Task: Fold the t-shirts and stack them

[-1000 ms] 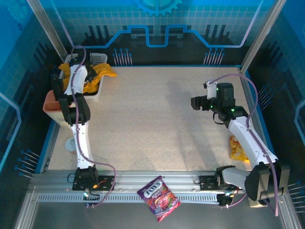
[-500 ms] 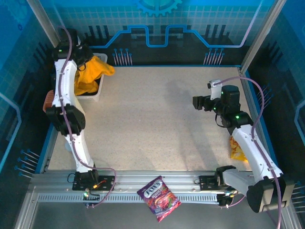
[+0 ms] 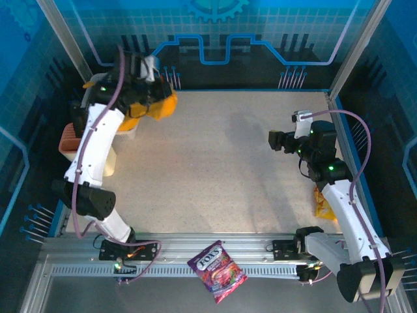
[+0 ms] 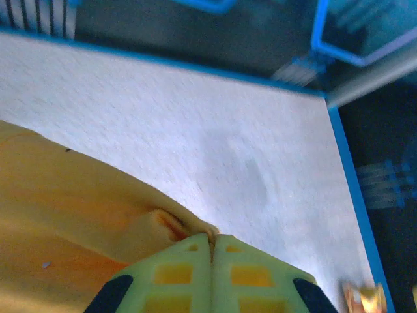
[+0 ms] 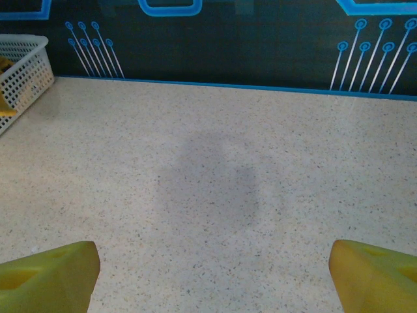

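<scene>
A golden-yellow t-shirt (image 3: 160,108) hangs bunched from my left gripper (image 3: 155,91), which is raised over the table's far left corner. In the left wrist view, the left gripper (image 4: 212,238) is shut on a fold of the t-shirt (image 4: 71,215), and the fabric spreads to the left below it. My right gripper (image 3: 276,140) hovers over the right side of the table with its jaws wide apart. In the right wrist view, the right gripper (image 5: 212,274) has bare tabletop between its fingers (image 5: 52,274).
A white mesh basket (image 5: 23,68) stands at the far left with more yellow fabric (image 5: 5,107) in it. Beside it sits an orange container (image 3: 68,140). A yellow packet (image 3: 324,202) lies at the right edge, and a purple snack bag (image 3: 217,270) lies on the front rail.
My left arm has lifted the t-shirt partly out of the basket and swung it right, over the table's corner. The right arm drifted slightly right and stayed open.
</scene>
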Robot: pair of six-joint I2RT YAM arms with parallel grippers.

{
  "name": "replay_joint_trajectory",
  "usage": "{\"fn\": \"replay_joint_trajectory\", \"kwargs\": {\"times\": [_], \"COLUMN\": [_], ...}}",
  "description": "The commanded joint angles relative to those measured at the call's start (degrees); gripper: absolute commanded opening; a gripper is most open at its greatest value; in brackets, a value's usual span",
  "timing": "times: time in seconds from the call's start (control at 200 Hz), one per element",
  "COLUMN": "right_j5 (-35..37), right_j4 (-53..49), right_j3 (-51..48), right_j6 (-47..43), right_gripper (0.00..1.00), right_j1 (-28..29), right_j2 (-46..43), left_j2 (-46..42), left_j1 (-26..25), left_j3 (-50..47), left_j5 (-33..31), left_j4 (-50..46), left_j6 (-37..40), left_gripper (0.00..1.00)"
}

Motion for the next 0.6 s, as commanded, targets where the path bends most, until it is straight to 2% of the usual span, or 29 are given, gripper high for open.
{"fn": "replay_joint_trajectory", "kwargs": {"times": [0.0,0.16,0.335,0.596], "right_j5": [-0.59,-1.3,-1.36,-0.95], "right_j4": [0.03,-0.02,-0.24,-1.07], "right_j3": [-0.74,-0.68,-1.2,-1.25], "right_j6": [1.21,1.65,2.27,3.1], "right_gripper": [0.92,0.92,0.92,0.93], "right_j1": [-1.15,-1.86,-2.36,-3.66], "right_j2": [-0.93,-0.79,-0.73,-0.14], "left_j2": [-4.68,-5.16,0.14,9.27], "left_j1": [-5.86,-15.9,-25.11,-34.17], "left_j3": [-6.78,-9.29,-6.71,-7.64], "left_j5": [2.27,-0.04,-0.89,-1.57], "left_j4": [6.57,9.01,9.2,14.92], "left_j6": [-3.13,-4.19,-3.74,-5.61], "left_gripper": [0.0,0.0,0.0,0.0]}}
